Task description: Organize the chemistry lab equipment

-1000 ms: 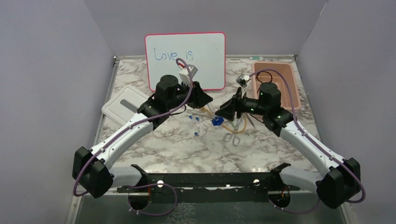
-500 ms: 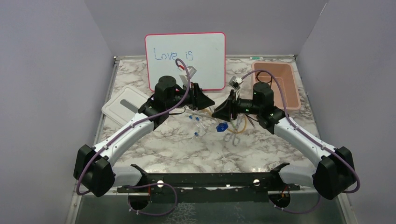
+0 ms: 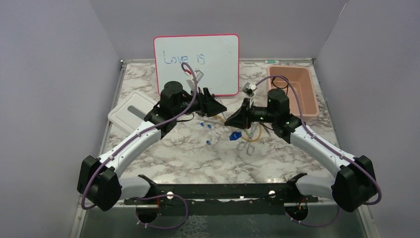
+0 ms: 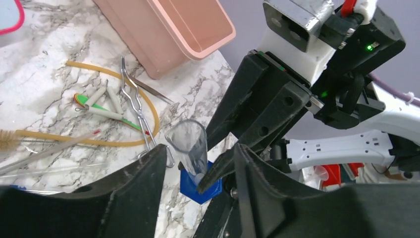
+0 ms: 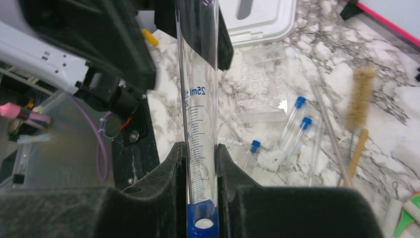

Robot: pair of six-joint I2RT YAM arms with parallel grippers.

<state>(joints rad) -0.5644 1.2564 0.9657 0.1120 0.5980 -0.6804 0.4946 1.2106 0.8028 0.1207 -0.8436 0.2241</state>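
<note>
Clamped in the right gripper [image 5: 202,163]: a clear cylinder [image 5: 200,104], pinched low on the glass just above its blue base [image 5: 210,230]. Both fingers [image 5: 166,193] flat against the glass in the right wrist view, tight on either side.

Parted: the left gripper [image 4: 198,151]. One finger on each side of the cylinder's open mouth, daylight between each pad and the glass. Nothing held, no contact visible.

From above: cylinder mid-table, between the two grippers and just in front of the whiteboard [image 3: 223,54], mouth toward the left one, base showing just below the right one. Upright or leaning, hard to judge. Cannot tell whether the base rests on the table [image 3: 198,153] or hangs clear of it.

Writing:
- On the cylinder, in blue print: "25ml", with a ladder of graduation marks running from there toward the base.
- On the whiteboard, in blue marker: "Love is".

Around, on the marble:
- Three blue-capped tubes [image 5: 297,113] lying near one another beyond the cylinder.
- A brush [image 5: 360,94] off to their side.
- A white lid [image 5: 257,20] farther back.
- In the left wrist view, metal forceps [image 4: 131,96] crossing a loop of amber tube [image 4: 99,66], both near the pink bin [image 4: 193,34].
</note>
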